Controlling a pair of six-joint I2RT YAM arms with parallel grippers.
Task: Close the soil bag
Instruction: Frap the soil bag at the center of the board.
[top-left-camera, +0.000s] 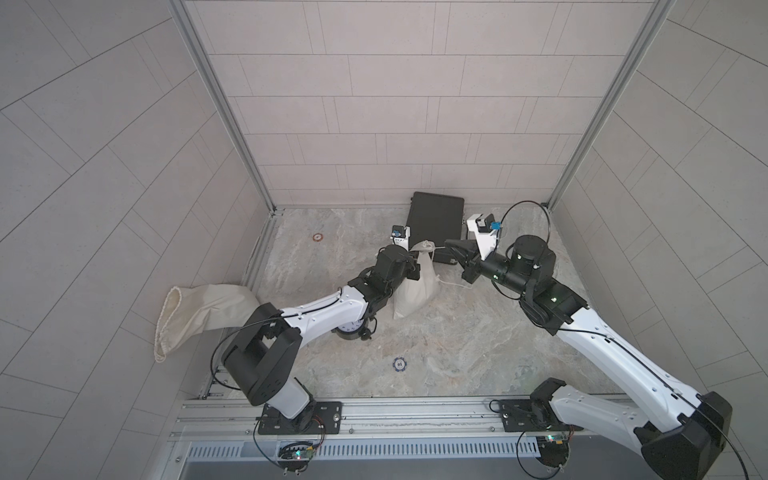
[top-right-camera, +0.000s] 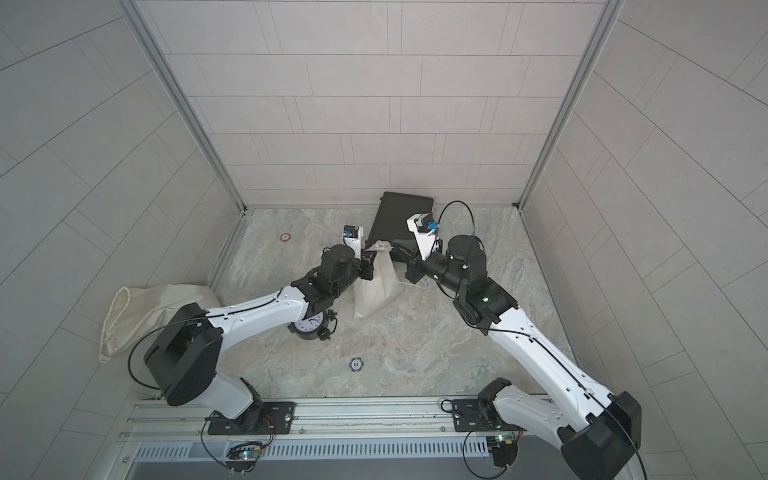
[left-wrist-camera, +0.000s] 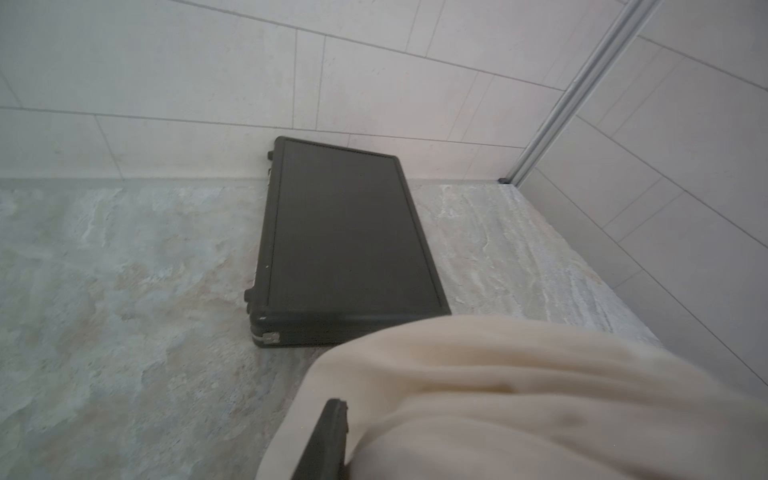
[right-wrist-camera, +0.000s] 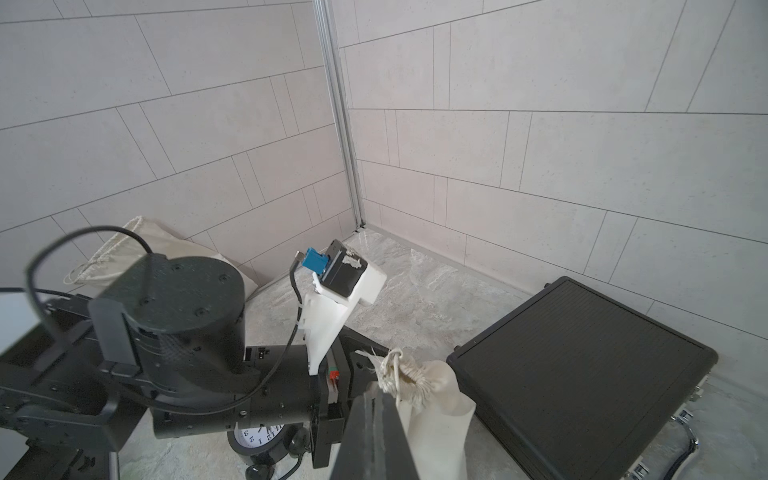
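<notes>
- Black hard case (top-left-camera: 434, 224): flat, beyond both gripper tips; not involved.
- Soil bag (top-left-camera: 417, 291): upright between both grippers, neck (right-wrist-camera: 409, 374) gathered, nearly cinched.
- Left gripper (top-left-camera: 413, 268): against bag's side under neck, judged to brace bag against pull. Only one finger (left-wrist-camera: 328, 436) visible beside cloth, so width cannot be told.
- Right gripper (right-wrist-camera: 376, 401): jaws clamped on drawstring (top-left-camera: 438, 248), cord taut from neck to tips. Outward pull would tighten mouth.
- Alarm clock (top-left-camera: 347, 328): beneath left wrist, clear of work.

Both arms reach inward toward the soil bag (top-left-camera: 415, 291). The left gripper (top-left-camera: 412, 269) sits at the bag's neck, one finger (left-wrist-camera: 326, 440) against the cloth; gap unclear. The right gripper (top-left-camera: 449, 244), opposite, pinches the drawstring (right-wrist-camera: 398, 384), fingers pressed together.
</notes>
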